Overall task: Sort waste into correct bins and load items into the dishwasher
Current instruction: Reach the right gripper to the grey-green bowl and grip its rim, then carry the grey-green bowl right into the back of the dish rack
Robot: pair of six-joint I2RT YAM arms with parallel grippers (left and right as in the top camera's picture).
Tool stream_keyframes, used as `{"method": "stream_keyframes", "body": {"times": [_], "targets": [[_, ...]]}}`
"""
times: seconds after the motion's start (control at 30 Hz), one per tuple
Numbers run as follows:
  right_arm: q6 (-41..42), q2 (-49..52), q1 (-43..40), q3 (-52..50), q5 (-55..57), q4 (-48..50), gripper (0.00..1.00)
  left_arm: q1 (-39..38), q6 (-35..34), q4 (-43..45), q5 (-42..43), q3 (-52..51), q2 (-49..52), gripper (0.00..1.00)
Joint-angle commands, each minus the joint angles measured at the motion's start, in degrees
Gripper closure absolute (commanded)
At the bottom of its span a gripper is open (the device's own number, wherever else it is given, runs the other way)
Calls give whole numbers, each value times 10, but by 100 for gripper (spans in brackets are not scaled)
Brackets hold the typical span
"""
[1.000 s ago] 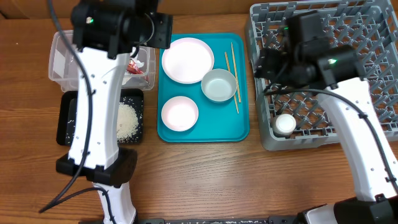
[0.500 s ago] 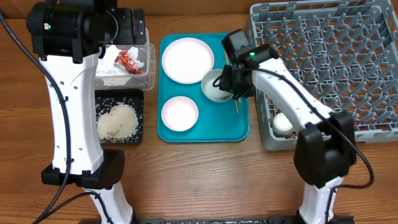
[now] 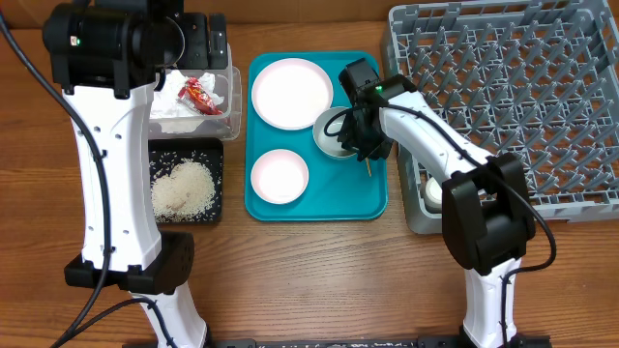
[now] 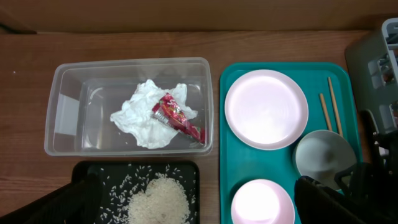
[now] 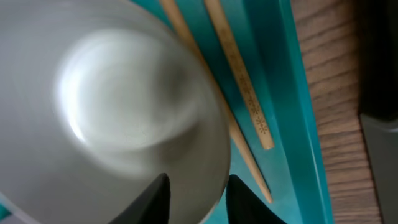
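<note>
My right gripper (image 3: 360, 145) (image 5: 199, 200) is open and straddles the right rim of the pale bowl (image 3: 332, 130) (image 5: 124, 106) on the teal tray, one finger inside and one outside. Two wooden chopsticks (image 3: 359, 85) (image 5: 239, 93) lie beside the bowl. A large white plate (image 3: 291, 93) (image 4: 266, 109) and a small plate (image 3: 280, 176) sit on the same tray. My left gripper (image 4: 199, 208) is wide open and empty, high above the bins. The clear tub (image 3: 230, 108) (image 4: 68, 118) holds the red wrapper (image 3: 198, 94) (image 4: 177, 117) and the napkin (image 4: 143, 115). Rice (image 3: 182, 187) (image 4: 158, 199) lies in the black tray (image 3: 155, 155).
The grey dish rack (image 3: 513, 97) stands at the right, with a small white cup (image 3: 435, 191) in its front left corner. The teal tray (image 3: 319, 205) lies between the bins and the rack. The left arm's column rises over the table's left side.
The right arm swung from over the rack to the bowl and settled over its rim. The left arm moved left, uncovering the tub and black tray, then held still.
</note>
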Motion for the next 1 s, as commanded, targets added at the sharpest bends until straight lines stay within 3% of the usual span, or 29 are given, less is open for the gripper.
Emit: {"method": "stream_keyframes", "body": {"times": [0.0, 0.2, 0.4, 0.7, 0.97], "targets": [[3, 7, 1, 0, 11, 5, 75, -1, 1, -1, -5, -2, -7, 0], [3, 7, 1, 0, 25, 16, 77, -1, 1, -1, -5, -2, -7, 0], [3, 8, 1, 0, 44, 19, 96, -1, 1, -1, -5, -2, -7, 0], [0, 1, 0, 19, 50, 0, 96, -1, 1, -1, -5, -2, -7, 0], [-63, -67, -11, 184, 173, -95, 96, -1, 1, -1, -5, -2, -7, 0]]}}
